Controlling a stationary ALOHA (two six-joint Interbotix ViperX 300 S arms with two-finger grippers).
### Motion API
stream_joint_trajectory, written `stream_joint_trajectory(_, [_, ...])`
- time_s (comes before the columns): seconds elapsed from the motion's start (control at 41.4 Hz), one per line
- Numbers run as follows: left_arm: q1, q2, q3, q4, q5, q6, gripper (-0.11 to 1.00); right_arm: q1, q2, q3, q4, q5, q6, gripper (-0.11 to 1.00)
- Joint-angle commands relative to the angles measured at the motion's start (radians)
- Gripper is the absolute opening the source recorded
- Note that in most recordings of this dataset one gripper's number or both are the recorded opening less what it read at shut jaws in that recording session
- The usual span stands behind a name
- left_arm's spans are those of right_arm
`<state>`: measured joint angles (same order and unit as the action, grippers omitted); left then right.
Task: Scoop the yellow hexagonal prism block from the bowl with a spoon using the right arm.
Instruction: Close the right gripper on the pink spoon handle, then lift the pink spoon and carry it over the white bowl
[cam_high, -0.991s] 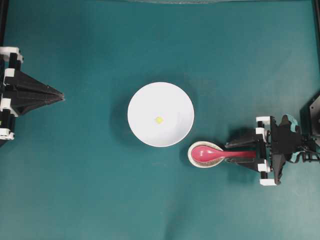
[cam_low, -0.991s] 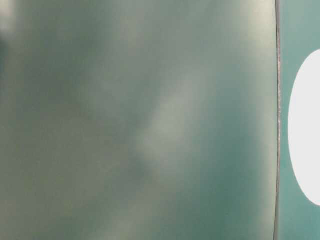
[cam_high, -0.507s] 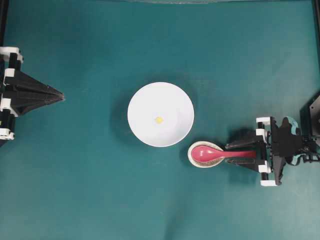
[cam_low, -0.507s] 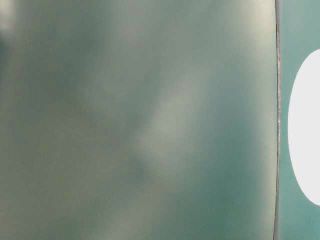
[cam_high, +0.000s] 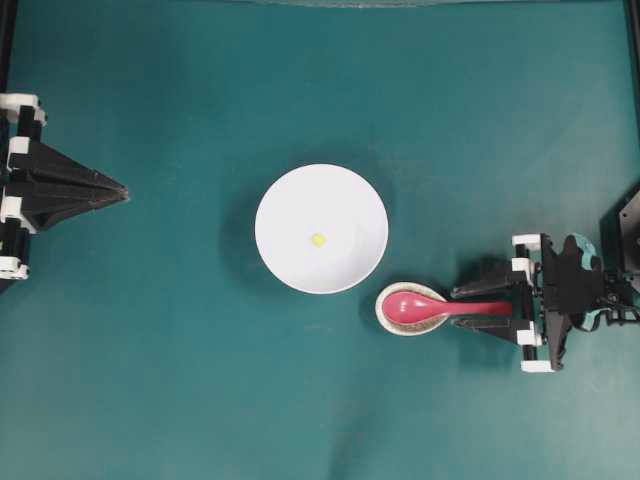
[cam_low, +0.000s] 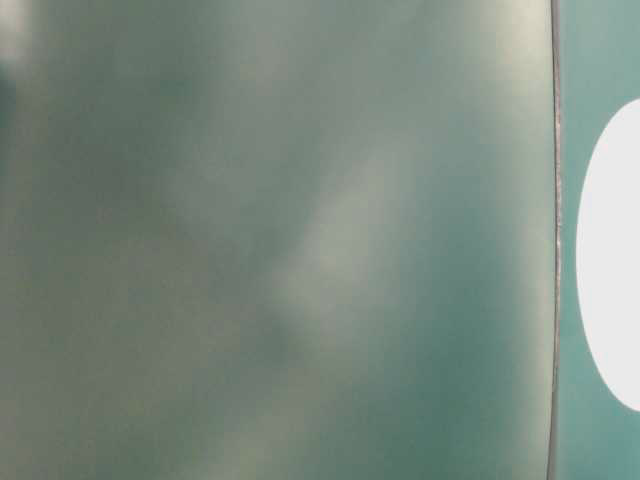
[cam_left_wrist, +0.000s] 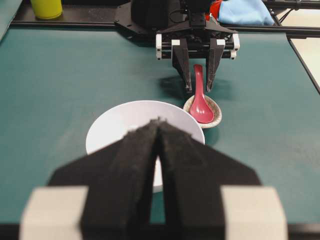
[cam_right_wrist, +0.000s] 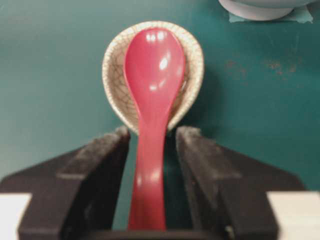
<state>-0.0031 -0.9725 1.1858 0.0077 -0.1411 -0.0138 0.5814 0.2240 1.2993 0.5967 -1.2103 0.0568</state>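
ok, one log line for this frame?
right gripper: open, jaws straddling spoon handle | spoon: on rest | block: in bowl

Bare green mat (cam_high: 180, 380) all round; only the bowl (cam_high: 290, 200) and spoon rest (cam_high: 384, 312) crowd the middle.

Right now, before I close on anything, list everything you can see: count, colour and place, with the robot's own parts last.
bowl: one, white, middle of the table.
yellow block: one, tiny, lying inside the bowl near its centre.
spoon: one, glossy pink-red, scoop in the spoon rest, handle running back between the right pincer's fingers.
spoon rest: one, speckled cream, just off the bowl's rim on the right arm's side.
table: one, teal surface.
yellow cup, blue cloth: one each, beyond the table's far edge in the left wrist view.
left pincer: black, shut, parked at the left edge.
right pincer: black, open, a finger on either side of the spoon handle.
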Motion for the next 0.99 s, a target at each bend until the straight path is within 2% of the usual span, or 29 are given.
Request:
stream_joint_trajectory(0.0, [-0.002,0.008,-0.025,0.002,-0.005,-0.002,0.00,0.005,-0.011,-0.005,-0.002,-0.003,-0.002,0.50])
stream_joint_trajectory(0.193, [-0.002,0.008,-0.025,0.000,-0.005,-0.002,0.00,0.005,-0.011,-0.006,0.002,-0.014,-0.002,0.44])
stream_joint_trajectory(0.338, [-0.002,0.008,-0.025,0.002,-0.005,0.000,0.00,0.005,-0.017,-0.012,0.002,-0.023,-0.002,0.23])
stream_joint_trajectory(0.532, [-0.002,0.008,-0.026,0.002,-0.006,0.000,0.00,0.000,-0.112,-0.003,0.002,-0.012,-0.014,0.23])
stream_joint_trajectory(0.676, [-0.002,0.006,-0.026,0.002,-0.014,0.000,0.00,-0.035,-0.268,0.005,0.002,0.037,-0.077,0.23])
stream_joint_trajectory(0.846, [-0.002,0.006,-0.026,0.002,-0.006,0.002,0.00,-0.133,-0.491,-0.031,0.002,0.249,-0.216,0.23])
stream_joint_trajectory(0.966, [-0.002,0.006,-0.026,0.000,0.002,0.002,0.00,-0.232,-0.620,-0.087,0.002,0.499,-0.324,0.23])
